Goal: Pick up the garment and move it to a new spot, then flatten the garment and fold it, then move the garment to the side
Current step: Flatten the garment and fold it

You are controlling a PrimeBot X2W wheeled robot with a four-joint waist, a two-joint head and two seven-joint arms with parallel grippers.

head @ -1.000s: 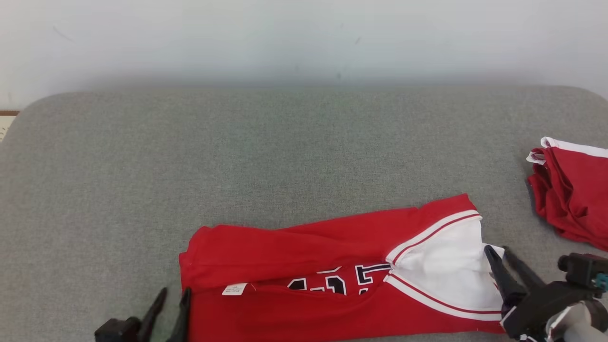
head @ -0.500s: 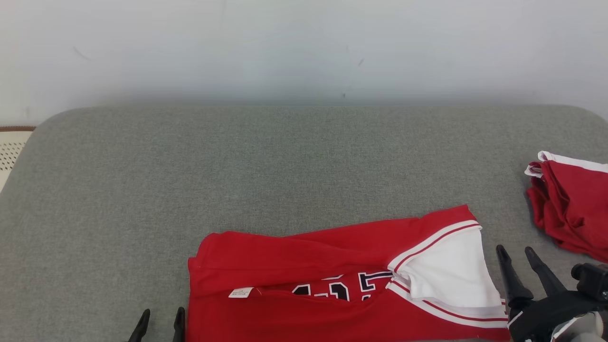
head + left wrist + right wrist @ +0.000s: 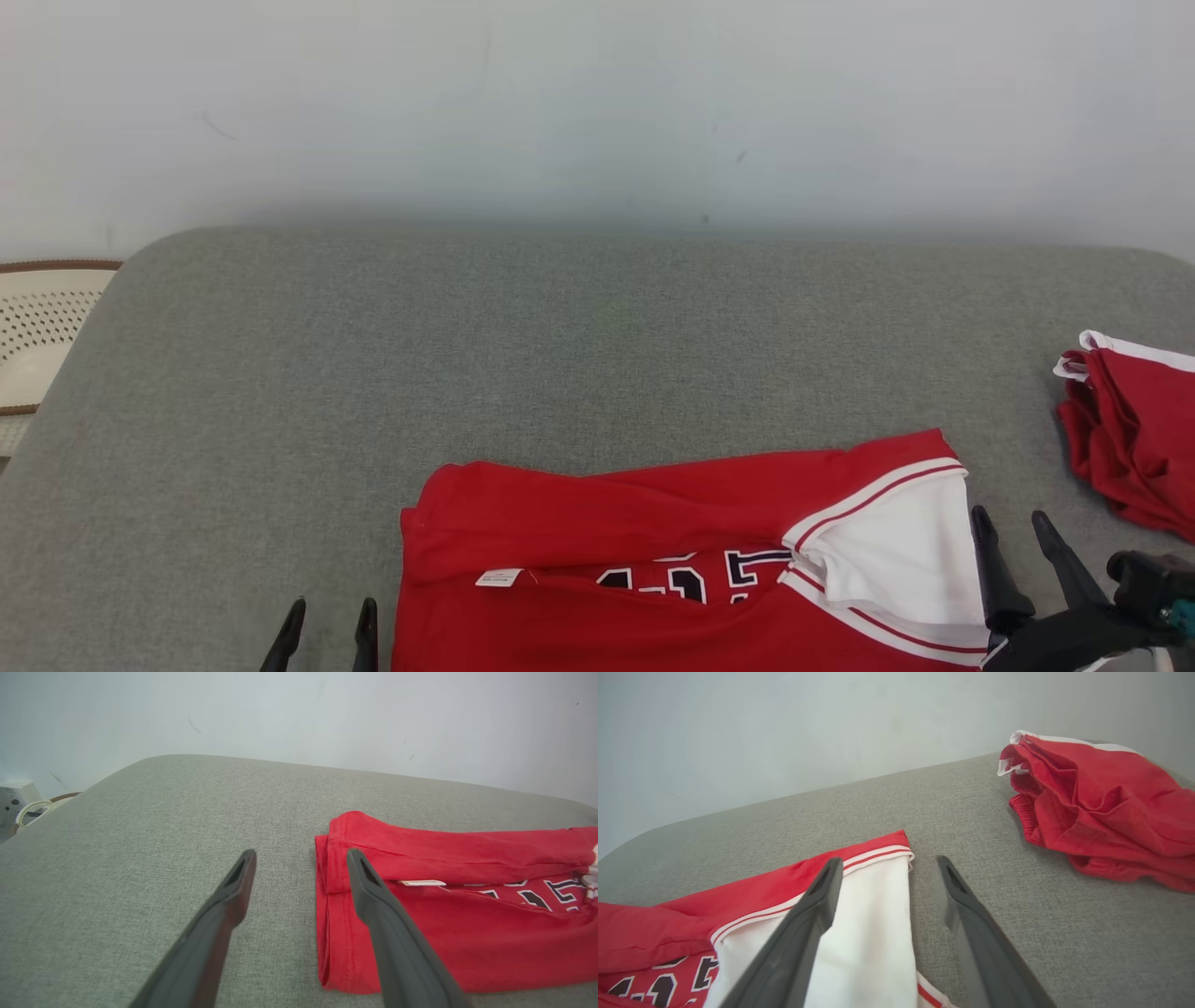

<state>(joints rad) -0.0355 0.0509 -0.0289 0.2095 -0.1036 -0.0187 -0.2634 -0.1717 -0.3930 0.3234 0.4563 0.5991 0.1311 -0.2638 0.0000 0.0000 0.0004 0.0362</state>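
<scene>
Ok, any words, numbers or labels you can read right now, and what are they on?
"11" (uncertain): dark, white-edged print on the red garment; a fold covers part of it, and a further character beside it is cut off.
White tag on the garment: too small to read.
Crumpled red cloth at the right: no text shows.
</scene>
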